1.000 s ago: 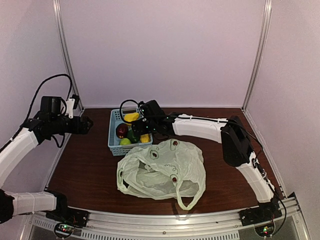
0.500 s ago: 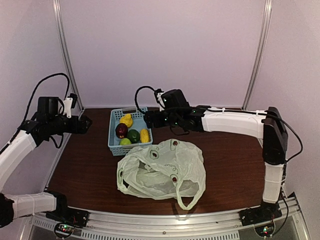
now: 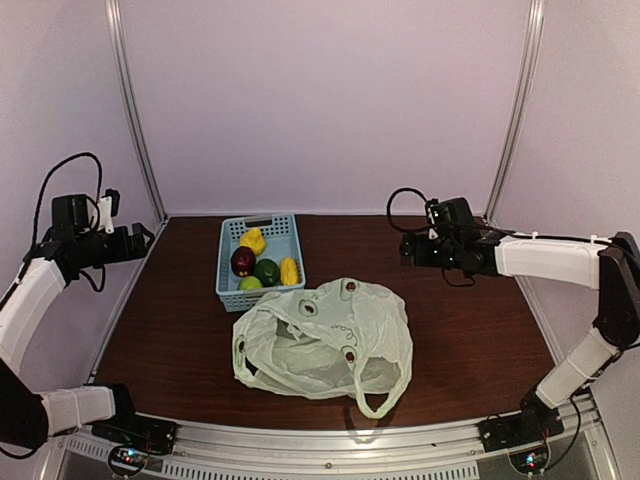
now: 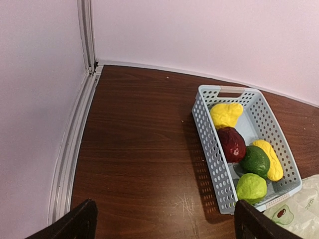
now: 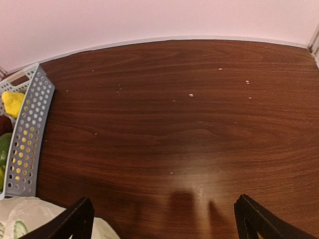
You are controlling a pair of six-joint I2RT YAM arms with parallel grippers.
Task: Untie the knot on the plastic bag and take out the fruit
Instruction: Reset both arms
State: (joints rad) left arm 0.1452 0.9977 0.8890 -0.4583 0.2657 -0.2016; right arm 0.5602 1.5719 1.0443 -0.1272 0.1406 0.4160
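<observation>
Both claws stand wide and hold nothing: the left gripper (image 4: 167, 225) is by the table (image 3: 470, 330) edge on the left, the right gripper (image 5: 167, 221) over its right half. The fruit (image 3: 262, 263) (five pieces) sits in the blue basket (image 3: 223, 265) — the plastic bag (image 3: 325, 340) lies slack just in front of it.

My tool (image 5: 164, 223) hangs over the brown table (image 5: 189, 109), its two dark fingers (image 5: 77, 224) spread wide at the lower corners with nothing between them; their faint shadows fall on the wood just ahead; small pale specks dot the surface; at the left edge a light blue basket (image 5: 27, 134) holds fruit (image 5: 12, 102), yellow, dark red and green; a corner of the plastic bag (image 5: 22, 219) shows below it.
</observation>
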